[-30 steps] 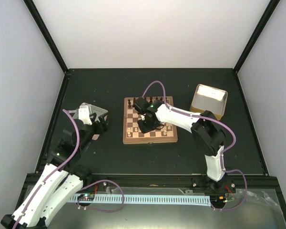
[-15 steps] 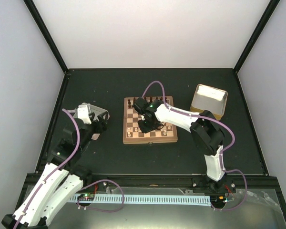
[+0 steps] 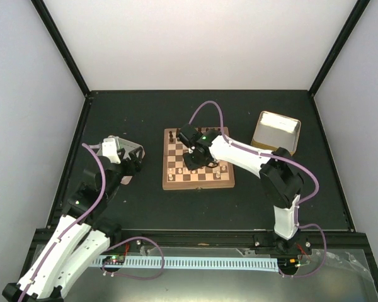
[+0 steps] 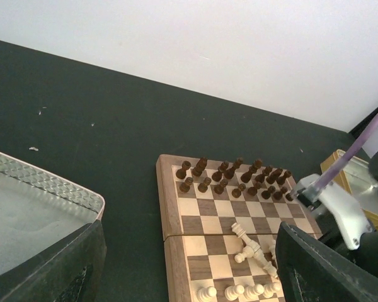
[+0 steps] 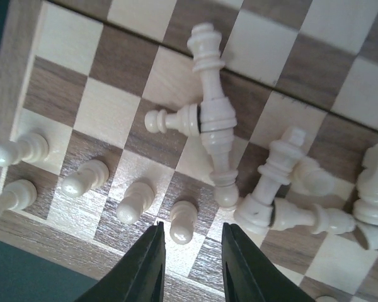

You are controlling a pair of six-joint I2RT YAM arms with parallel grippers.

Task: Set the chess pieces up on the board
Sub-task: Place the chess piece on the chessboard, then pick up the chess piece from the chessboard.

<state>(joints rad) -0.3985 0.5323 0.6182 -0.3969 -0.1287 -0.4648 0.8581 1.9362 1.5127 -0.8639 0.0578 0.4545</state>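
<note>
Cream pawn stands untouched at the near edge of the board, between parted jaws of the right gripper. 1 toppled queen lies farther in, long axis pointing away. Left gripper, open, hangs left of the board.

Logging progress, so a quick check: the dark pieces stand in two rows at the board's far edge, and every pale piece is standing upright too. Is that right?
Not quite. The dark pieces do stand in two rows at the far edge of the board, but the pale pieces are not all upright: several lie toppled together, plain in the right wrist view.
</note>
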